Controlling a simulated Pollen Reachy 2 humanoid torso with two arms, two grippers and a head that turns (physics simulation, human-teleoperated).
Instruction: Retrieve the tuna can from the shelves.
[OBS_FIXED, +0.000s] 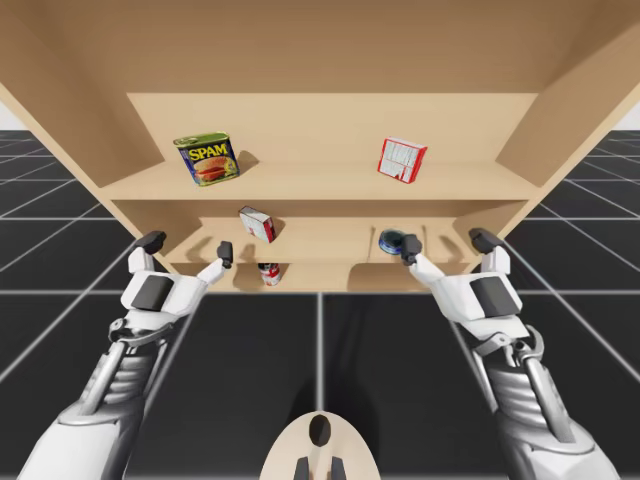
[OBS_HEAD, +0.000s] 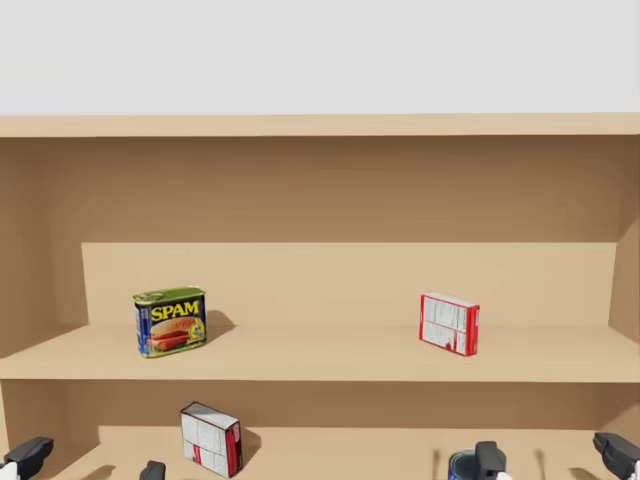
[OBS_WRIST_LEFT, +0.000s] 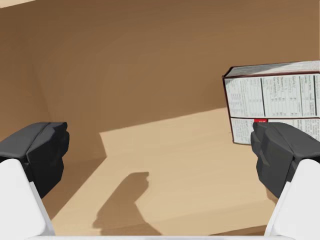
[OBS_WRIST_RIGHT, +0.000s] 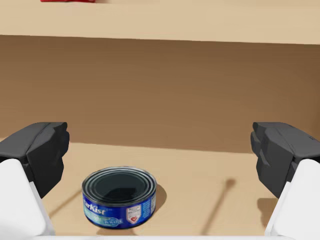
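Presently the right gripper (OBS_WRIST_RIGHT: 160, 145) stands at the mouth of the middle shelf (OBS_WRIST_RIGHT: 210, 170), its fingers spread wide and nothing held. The tuna can (OBS_WRIST_RIGHT: 120, 197), a low round blue can, sits upright on that shelf just ahead of the gripper. It lies within the span of the fingers but off centre, nearer the finger on my midline side, and neither finger touches it. The left gripper (OBS_WRIST_LEFT: 160, 145) is likewise wide open and empty at the same shelf, with a red and white box (OBS_WRIST_LEFT: 272, 107) ahead of it, beside one finger. Assessment: the step in hand is the approach to the grasp. To do it well, the right gripper should shift sideways until the can is centred. It should run low so the fingers meet the short side wall rather than the rim, advance level, then close evenly. Risk noted: an off-centre close would likely shove the can along the shelf. The left arm should keep clear of the box
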